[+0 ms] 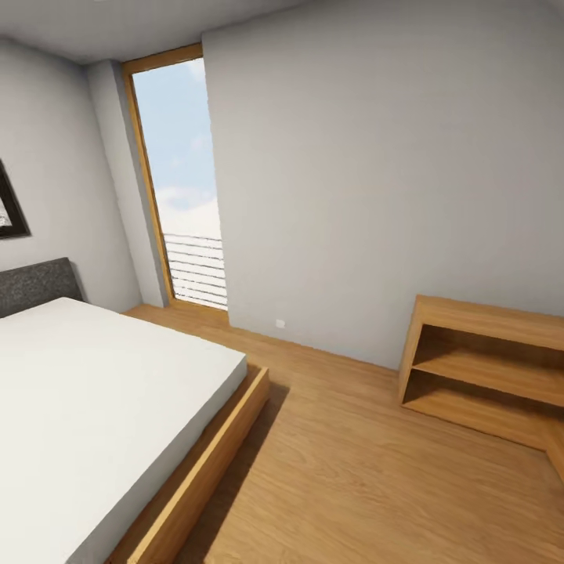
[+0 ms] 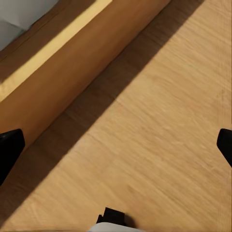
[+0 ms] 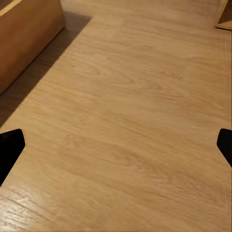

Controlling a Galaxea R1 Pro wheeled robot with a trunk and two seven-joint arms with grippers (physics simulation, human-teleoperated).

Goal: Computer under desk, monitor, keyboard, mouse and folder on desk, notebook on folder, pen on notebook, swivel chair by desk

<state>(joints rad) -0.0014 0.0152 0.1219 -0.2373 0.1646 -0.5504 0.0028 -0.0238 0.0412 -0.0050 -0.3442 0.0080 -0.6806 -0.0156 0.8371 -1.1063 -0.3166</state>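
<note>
I am in the bedroom, facing pale grey walls and an oak plank floor (image 1: 368, 462). The desk, computer, monitor, keyboard, mouse, folder, notebook, pen and swivel chair are out of view. My left gripper (image 2: 116, 145) hangs open over bare floor beside the bed's wooden frame (image 2: 63, 63), its black fingertips (image 2: 9, 145) at the picture's two sides. My right gripper (image 3: 116, 145) is open too, above bare floor planks (image 3: 135, 96), with nothing between its fingers.
A low bed (image 1: 94, 407) with a white mattress and oak frame (image 1: 204, 478) takes up the left. Open oak corner shelves (image 1: 486, 368) stand against the right wall. A tall window (image 1: 184, 180) with a railing is at the back. Floor lies open between bed and shelves.
</note>
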